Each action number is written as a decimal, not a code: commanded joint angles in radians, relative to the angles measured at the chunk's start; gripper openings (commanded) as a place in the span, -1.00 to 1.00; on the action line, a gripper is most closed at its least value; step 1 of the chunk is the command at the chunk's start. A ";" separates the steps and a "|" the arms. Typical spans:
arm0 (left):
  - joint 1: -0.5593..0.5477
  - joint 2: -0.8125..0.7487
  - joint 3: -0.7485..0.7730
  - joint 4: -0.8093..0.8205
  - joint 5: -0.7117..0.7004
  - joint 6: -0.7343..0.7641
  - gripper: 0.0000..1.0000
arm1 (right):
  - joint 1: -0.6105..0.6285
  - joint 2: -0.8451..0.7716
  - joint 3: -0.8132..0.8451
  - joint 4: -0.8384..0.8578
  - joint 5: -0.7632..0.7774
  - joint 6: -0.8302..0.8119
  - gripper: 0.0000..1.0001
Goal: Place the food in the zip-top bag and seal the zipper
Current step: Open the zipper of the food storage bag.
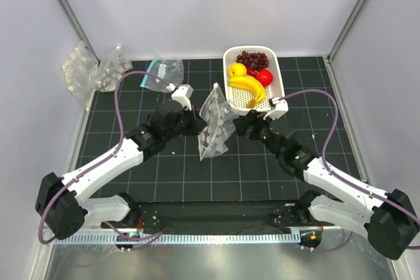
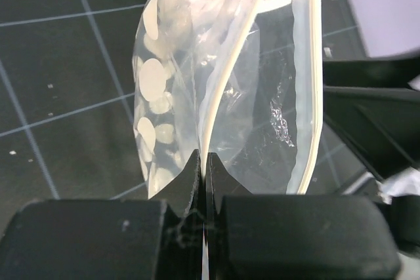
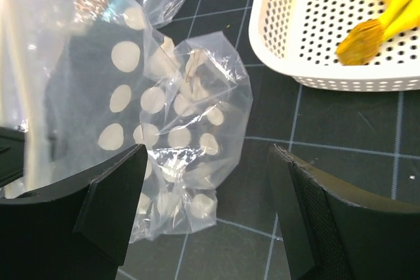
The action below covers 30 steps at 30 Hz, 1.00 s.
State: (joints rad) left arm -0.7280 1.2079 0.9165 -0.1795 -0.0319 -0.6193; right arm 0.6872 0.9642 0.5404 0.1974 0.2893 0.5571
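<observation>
Crinkly clear white-dotted zip-top bag (image 1: 215, 122) beside perforated white basket (image 1: 249, 48), left fingers (image 2: 189, 185) clamped on its pale rim, right fingers (image 3: 108, 195) apart

"What sort of place are we looking at?"

"A robotics lab cell, I'm thinking. Plain pale panels (image 1: 197, 4) on metal posts (image 1: 64, 4) are enclosing a black gridded mat (image 1: 164, 168), and a cabled left arm (image 1: 108, 159) and right arm (image 1: 335, 178) are sitting bolted along its near edge."
</observation>
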 commanded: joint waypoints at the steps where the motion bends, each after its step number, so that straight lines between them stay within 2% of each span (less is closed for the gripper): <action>1: 0.004 -0.073 -0.007 0.106 0.101 -0.025 -0.99 | -0.060 0.011 0.040 0.085 -0.165 0.026 0.62; 3: 0.004 -0.074 -0.007 0.124 0.138 -0.025 -0.99 | -0.138 0.025 0.033 0.115 -0.319 0.079 0.65; 7: 0.004 -0.074 -0.013 0.153 0.213 -0.040 -0.99 | -0.270 0.002 -0.036 0.230 -0.449 0.176 0.67; 10: 0.004 -0.077 -0.018 0.170 0.243 -0.048 -0.99 | -0.328 0.001 -0.053 0.283 -0.537 0.221 0.67; 14: 0.002 -0.090 -0.028 0.182 0.282 -0.056 -0.99 | -0.341 0.021 -0.053 0.323 -0.591 0.244 0.66; 16: 0.004 -0.094 -0.031 0.206 0.293 -0.059 -0.99 | -0.342 0.025 -0.056 0.342 -0.605 0.247 0.51; 20: 0.004 -0.105 -0.036 0.212 0.297 -0.062 -0.99 | -0.342 0.025 -0.062 0.349 -0.602 0.250 0.03; 23: 0.002 -0.125 -0.036 0.207 0.291 -0.057 -0.99 | -0.342 0.028 -0.059 0.327 -0.593 0.242 -0.06; 28: 0.004 -0.153 -0.041 0.202 0.286 -0.059 -0.99 | -0.342 0.050 -0.046 0.306 -0.592 0.236 -0.07; 30: 0.002 -0.163 -0.042 0.204 0.293 -0.066 -0.99 | -0.342 0.059 -0.043 0.303 -0.590 0.236 -0.27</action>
State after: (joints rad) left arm -0.7280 1.0752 0.8795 -0.0330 0.2321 -0.6743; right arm 0.3492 1.0096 0.4782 0.4744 -0.2890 0.7918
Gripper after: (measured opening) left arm 0.014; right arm 0.410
